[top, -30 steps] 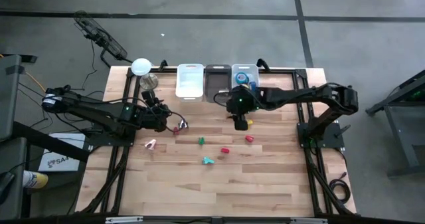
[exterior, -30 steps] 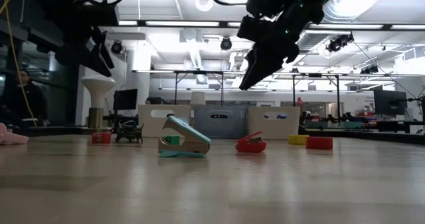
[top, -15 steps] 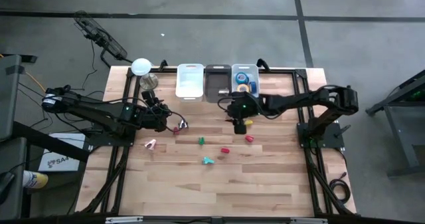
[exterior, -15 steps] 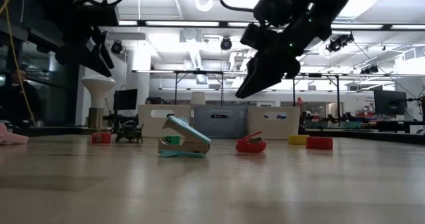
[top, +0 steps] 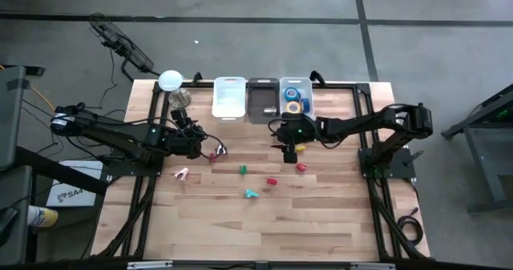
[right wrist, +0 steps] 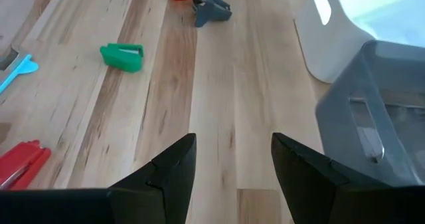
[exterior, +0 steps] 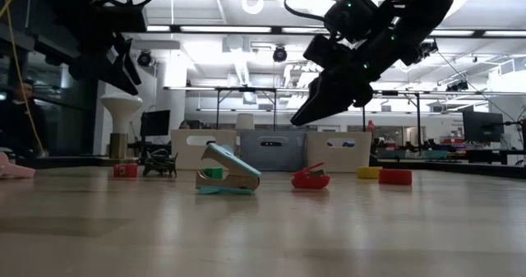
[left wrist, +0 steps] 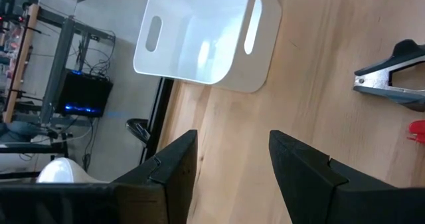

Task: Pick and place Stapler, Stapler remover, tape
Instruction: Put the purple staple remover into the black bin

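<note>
The right gripper (top: 286, 145) hangs above the tabletop (top: 321, 222) just in front of the three bins, fingers apart and holding nothing — judged, it is between a drop-off and its next pick. Two blue tape rolls (top: 292, 94) and a yellow one (top: 294, 106) lie in the clear bin (top: 282, 84). The teal stapler (exterior: 228, 175) remover and red stapler (exterior: 311, 178) wait on the wood (a green piece (right wrist: 122, 56) too). Next it must descend over one and close. The left gripper (top: 202, 147) waits by the white bin (left wrist: 204, 36), fingers apart, empty.

A lab or workshop: rows of workbenches (exterior: 271, 96), ceiling strip lights (exterior: 205, 32) (concrete floor (top: 240, 46) too).
</note>
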